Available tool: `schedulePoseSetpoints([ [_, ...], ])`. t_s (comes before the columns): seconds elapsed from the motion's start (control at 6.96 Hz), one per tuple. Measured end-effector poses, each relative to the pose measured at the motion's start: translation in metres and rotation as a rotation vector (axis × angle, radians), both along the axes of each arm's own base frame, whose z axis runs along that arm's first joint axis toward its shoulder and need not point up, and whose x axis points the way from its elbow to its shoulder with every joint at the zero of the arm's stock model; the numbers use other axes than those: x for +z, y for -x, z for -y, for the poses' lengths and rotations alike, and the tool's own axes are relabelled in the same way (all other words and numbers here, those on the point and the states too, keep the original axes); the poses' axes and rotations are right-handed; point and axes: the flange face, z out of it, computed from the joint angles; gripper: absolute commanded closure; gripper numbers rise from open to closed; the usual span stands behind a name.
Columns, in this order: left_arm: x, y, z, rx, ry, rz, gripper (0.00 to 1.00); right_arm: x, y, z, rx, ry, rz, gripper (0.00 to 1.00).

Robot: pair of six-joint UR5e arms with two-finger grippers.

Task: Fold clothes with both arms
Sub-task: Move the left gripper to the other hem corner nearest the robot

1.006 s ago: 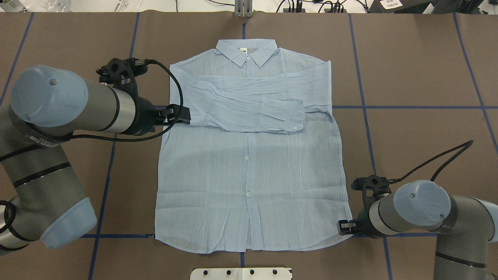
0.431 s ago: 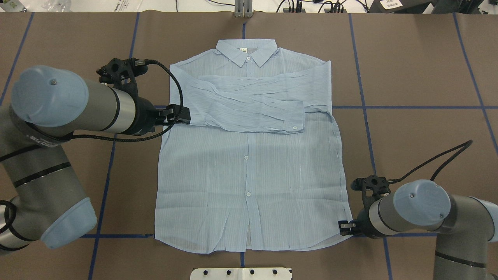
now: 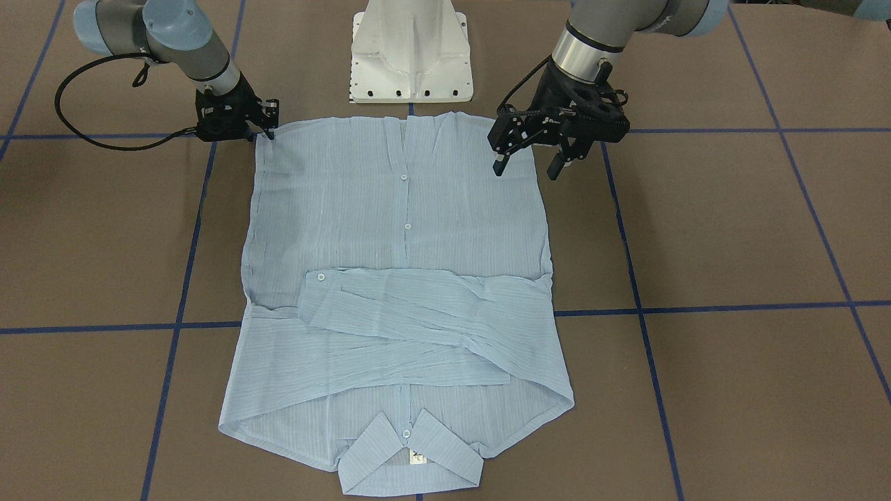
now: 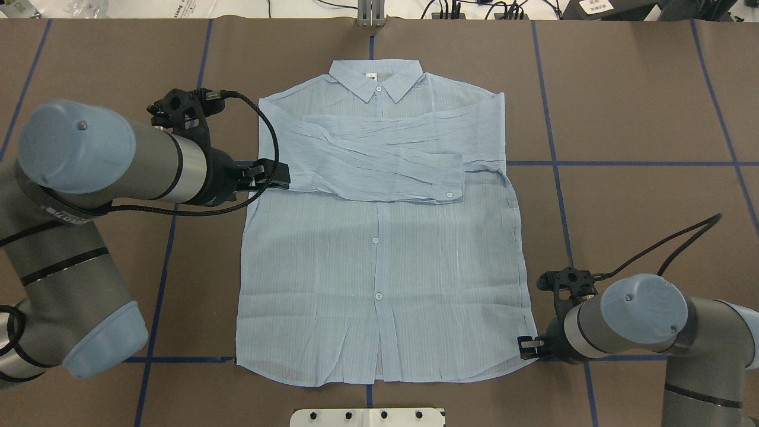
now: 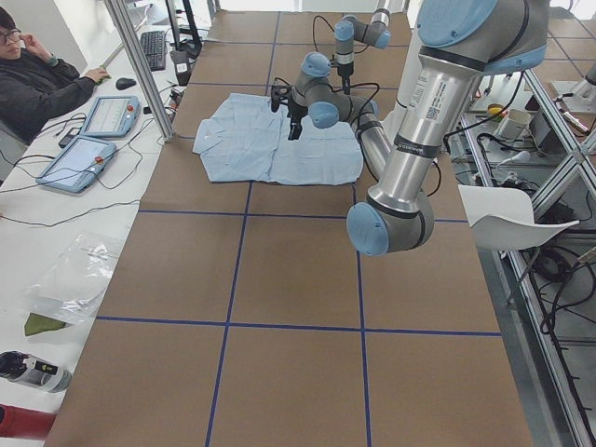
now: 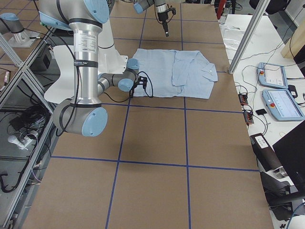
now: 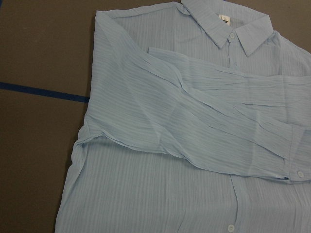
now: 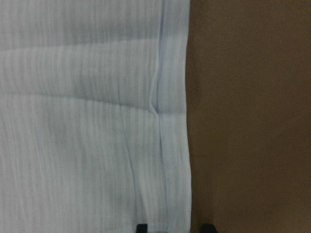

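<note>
1. Shirt (image 4: 379, 267) flat on bench (image 4: 622, 89), sleeves (image 4: 385, 160) crossed over chest.
2. R tool (image 4: 523, 349) low, jaws apart astride hem corner (image 8: 170, 213); should pinch all layers.
3. L tool (image 3: 525, 170) wide open above side edge; likely needs to drop, grip, lift in sync w/ R.

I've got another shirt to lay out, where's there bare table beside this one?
Bare table lies right of the shirt, from the collar down to the right gripper. Crowded: the shirt's left edge by the left gripper, and its right hem corner.

Overhead vs. front cams, same shirt (image 4: 332, 267)
</note>
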Motion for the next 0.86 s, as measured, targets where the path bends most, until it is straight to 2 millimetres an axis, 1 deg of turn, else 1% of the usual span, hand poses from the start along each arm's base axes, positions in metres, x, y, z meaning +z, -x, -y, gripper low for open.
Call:
schedulePoseSetpoints([
  [0.29,0.0004,-0.0006,0.0000,0.001,0.001,0.001,0.00,0.0003,0.0003,-0.0002,0.000,0.002,-0.006,0.96],
  [0.43,0.0007,-0.0008,0.0001,0.000,0.001,0.002,0.00,0.0003,0.0001,0.0000,0.000,0.003,-0.009,1.00],
  [0.86,0.0042,-0.0014,0.0002,-0.001,0.005,0.007,0.00,0.0000,-0.0010,0.0013,0.004,0.003,-0.014,1.00],
])
